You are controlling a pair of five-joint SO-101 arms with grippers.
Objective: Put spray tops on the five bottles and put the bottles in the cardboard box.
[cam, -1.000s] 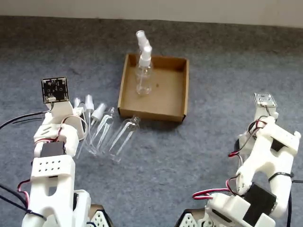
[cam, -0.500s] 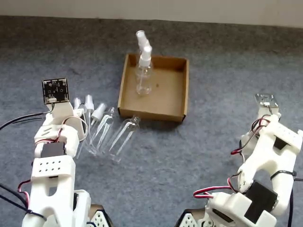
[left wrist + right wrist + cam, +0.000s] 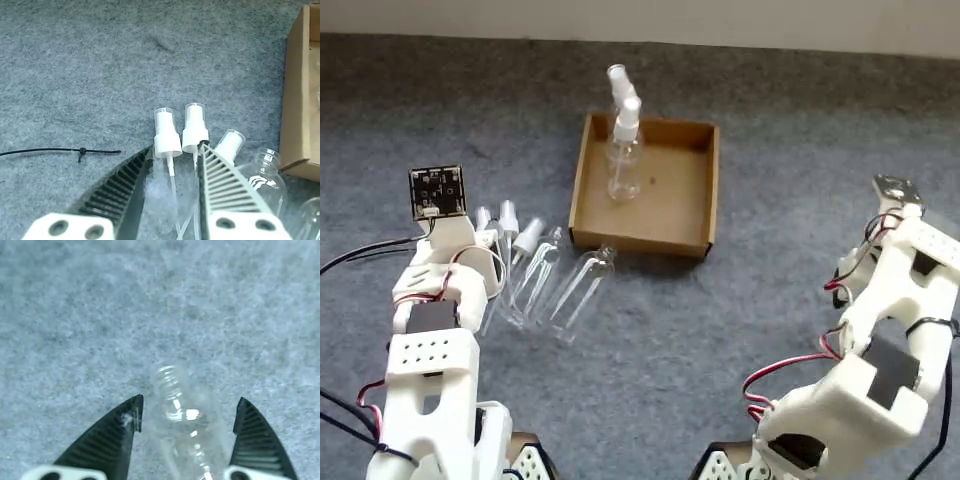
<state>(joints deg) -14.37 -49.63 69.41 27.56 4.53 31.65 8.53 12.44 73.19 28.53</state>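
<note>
The cardboard box sits at the back middle, and two bottles with spray tops stand upright in it. Left of the box, loose spray tops lie beside clear bottles on the carpet. My left gripper is open low over them, with one white spray top between its fingers. A second spray top touches one fingertip, and a third lies beyond. My right gripper is open, its fingers on either side of a clear capless bottle lying on the carpet.
Grey carpet covers the table. A black cable tie lies beside the left gripper. An open bottle and the box wall are close to the left gripper. The right arm stands at the right edge.
The right arm has swung outward toward the right edge and its gripper has stayed low. The left arm, the bottles and the spray tops have not moved.
</note>
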